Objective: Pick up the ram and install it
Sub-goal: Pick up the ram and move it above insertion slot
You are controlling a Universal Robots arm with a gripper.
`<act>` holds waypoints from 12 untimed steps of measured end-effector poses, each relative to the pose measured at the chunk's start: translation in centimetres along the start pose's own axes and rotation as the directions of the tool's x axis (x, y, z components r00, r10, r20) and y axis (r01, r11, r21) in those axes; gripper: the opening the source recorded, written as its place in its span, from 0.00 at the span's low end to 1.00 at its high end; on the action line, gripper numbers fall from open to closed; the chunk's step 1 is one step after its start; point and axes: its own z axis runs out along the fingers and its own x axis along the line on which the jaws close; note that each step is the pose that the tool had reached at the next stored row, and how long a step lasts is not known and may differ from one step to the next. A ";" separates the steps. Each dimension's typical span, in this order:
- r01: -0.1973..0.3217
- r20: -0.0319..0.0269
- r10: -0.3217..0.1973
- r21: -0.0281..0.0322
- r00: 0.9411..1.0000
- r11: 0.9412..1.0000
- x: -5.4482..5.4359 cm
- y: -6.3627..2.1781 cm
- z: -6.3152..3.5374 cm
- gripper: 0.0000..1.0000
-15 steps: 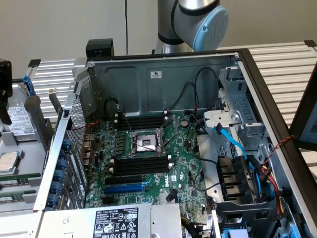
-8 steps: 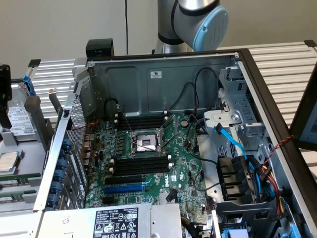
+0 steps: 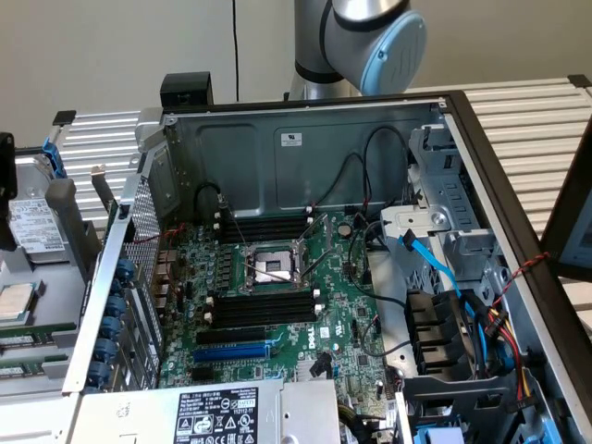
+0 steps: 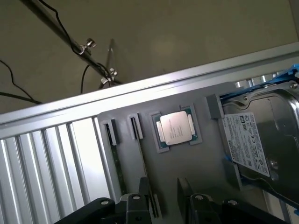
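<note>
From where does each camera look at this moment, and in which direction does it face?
Exterior view: off the arm, high, looking down into the open grey metal computer case onto its green motherboard; the arm's grey-and-blue joint shows behind the case.
Wrist view: on the wrist, looking down at a grey parts tray with thin green ram sticks; the black open gripper shows.
Shared: the square silver processor chip and labelled silver hard drive.
</note>
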 end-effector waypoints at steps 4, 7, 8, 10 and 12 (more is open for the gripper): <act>0.008 -0.002 -0.008 -0.015 1.000 1.000 0.9 -0.26 0.73 0.38; 0.020 -0.005 -0.020 -0.028 1.000 0.999 1.2 -0.36 1.19 0.38; 0.028 -0.007 -0.028 -0.030 1.000 0.999 1.2 -0.37 1.30 0.38; 0.068 -0.010 -0.068 -0.036 0.998 0.997 1.2 -0.39 1.54 0.38; 0.103 -0.014 -0.104 -0.040 0.994 0.994 1.3 -0.41 1.67 0.38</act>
